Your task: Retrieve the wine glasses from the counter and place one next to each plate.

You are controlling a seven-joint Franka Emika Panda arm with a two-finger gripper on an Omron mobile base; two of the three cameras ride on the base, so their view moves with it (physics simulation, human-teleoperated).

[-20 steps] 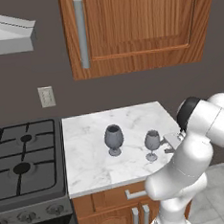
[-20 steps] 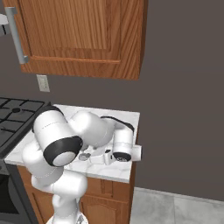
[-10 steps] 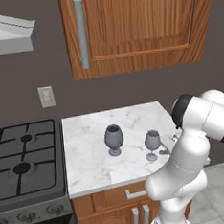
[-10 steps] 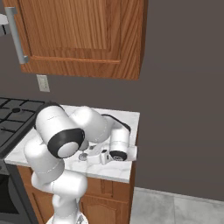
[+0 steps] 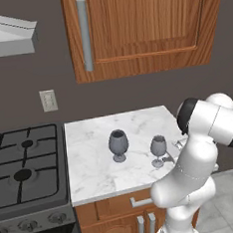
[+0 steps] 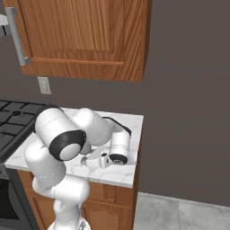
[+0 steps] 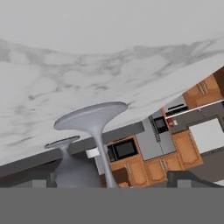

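Two grey wine glasses stand upright on the white marble counter (image 5: 90, 140): a darker, wider one (image 5: 118, 144) and a slimmer one (image 5: 158, 150) to its right. My gripper (image 5: 178, 144) sits low over the counter just right of the slim glass, mostly hidden by my arm; from the other side it (image 6: 88, 161) points left. In the rolled hand view the gripper (image 7: 107, 183) is open, the slim glass's foot (image 7: 94, 116) and stem lie ahead in line with the gap, and the wider glass (image 7: 72, 170) stands beyond. The plates are out of view.
A black gas stove (image 5: 23, 171) adjoins the counter on the left, under a range hood (image 5: 6, 35). A wooden wall cabinet (image 5: 140, 26) hangs above and an outlet (image 5: 48, 100) is on the wall. The counter's right edge (image 6: 138, 148) drops to tiled floor (image 6: 179, 211).
My arm's elbow has swung up and left and the hand has edged closer to the slim glass. Both glasses stand where they were, and the jaws stay open.
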